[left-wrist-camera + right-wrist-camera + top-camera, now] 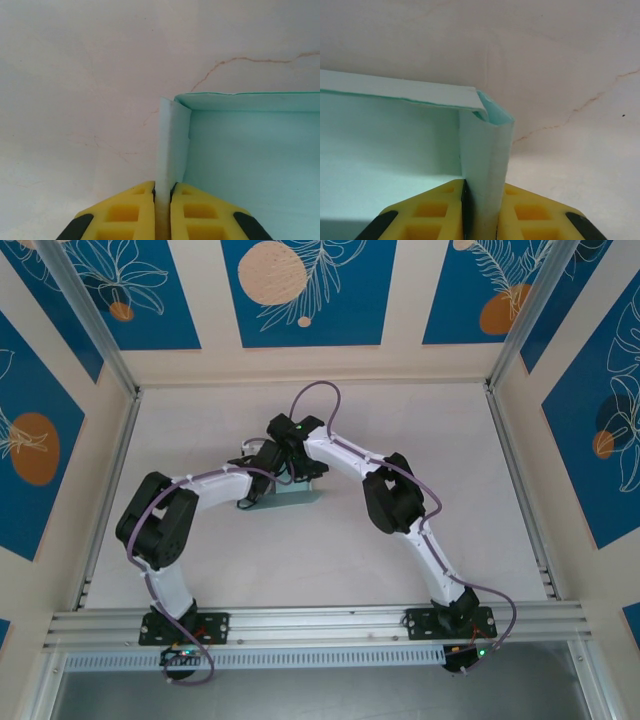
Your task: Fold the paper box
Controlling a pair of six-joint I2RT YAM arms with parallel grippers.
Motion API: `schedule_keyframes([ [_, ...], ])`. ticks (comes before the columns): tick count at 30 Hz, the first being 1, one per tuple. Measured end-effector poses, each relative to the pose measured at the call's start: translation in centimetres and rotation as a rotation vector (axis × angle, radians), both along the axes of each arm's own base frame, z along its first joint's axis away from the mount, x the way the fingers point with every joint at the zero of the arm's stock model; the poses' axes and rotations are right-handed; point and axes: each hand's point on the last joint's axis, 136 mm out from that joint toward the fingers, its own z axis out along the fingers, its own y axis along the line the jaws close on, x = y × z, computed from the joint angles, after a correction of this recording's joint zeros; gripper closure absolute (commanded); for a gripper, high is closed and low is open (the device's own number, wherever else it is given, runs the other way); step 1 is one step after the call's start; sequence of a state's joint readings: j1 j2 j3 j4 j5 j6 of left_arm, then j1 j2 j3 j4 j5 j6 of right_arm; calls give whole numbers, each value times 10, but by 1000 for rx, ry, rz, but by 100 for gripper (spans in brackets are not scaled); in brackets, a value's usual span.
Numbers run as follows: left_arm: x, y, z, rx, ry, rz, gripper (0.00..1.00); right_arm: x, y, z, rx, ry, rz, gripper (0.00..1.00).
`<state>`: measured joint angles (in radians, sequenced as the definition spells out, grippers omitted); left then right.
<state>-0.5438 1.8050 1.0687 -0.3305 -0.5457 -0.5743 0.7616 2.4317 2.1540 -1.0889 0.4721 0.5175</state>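
The paper box (292,496) is pale blue card with raised walls, lying mid-table under both wrists. In the left wrist view its floor (255,160) spreads to the right, and my left gripper (162,186) is shut on the box's upright left end wall, yellow fingers (125,212) pressed to either side. In the right wrist view my right gripper (482,184) is closed on the folded-over right end wall (485,150), which fills the gap between the jaws. The long back wall (395,87) runs off to the left. From above, both grippers (262,465) (297,468) meet over the box.
The tabletop (400,420) is off-white with faint brown crack lines (240,60). Aluminium rails (320,622) frame the front edge and sides. Blue patterned panels (300,290) wall in the cell. Both arms (400,500) arch inward from the near edge.
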Motion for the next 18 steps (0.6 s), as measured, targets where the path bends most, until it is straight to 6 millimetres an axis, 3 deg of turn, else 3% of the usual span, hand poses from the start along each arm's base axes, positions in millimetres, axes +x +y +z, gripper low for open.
schedule_keyframes([
  [2, -1, -3, -2, -18, 10, -7, 82, 0, -3, -2, -17, 1, 5, 79],
  [6, -6, -7, -8, -59, 31, -16, 60, -3, -12, -5, -66, 11, 20, 80],
  [10, -5, -10, -6, -141, 28, -14, 52, -5, -20, -6, -111, 6, 36, 80],
  [13, -5, -9, 7, -195, 10, -17, 46, -6, -23, -6, -134, 7, 52, 80],
  [18, 5, -9, 48, -303, -85, -14, 37, -11, -30, -6, -168, 27, 87, 80],
])
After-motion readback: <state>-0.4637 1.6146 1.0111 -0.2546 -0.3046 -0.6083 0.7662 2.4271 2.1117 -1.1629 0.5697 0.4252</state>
